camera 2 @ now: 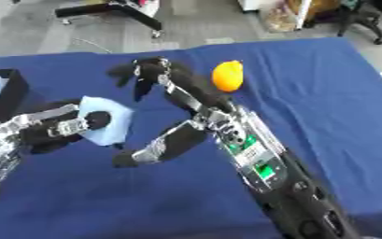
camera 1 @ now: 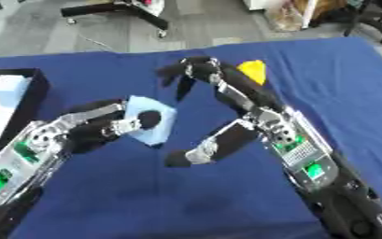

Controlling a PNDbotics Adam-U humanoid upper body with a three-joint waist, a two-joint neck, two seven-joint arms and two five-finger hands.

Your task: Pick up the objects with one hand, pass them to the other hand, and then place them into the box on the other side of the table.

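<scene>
While the left robot hand (camera 1: pixel 116 125) is pinching a pale blue square object (camera 1: pixel 155 122) between its thumb and curled fingers, holding it well above the blue counter (camera 2: pixel 324 93) near the middle, the right robot hand (camera 2: pixel 181 121) is hanging beside it with its fingers spread and holding nothing. This looks like the hand-over step, though which way it is running cannot be told (the two hands are close but not touching). An orange-yellow object (camera 2: pixel 227 76) is lying on the counter further away, behind the right arm, and the black box (camera 1: pixel 30 100) is sitting at the left edge. Next, the left hand needs to be carrying the blue object over to the black box.
</scene>
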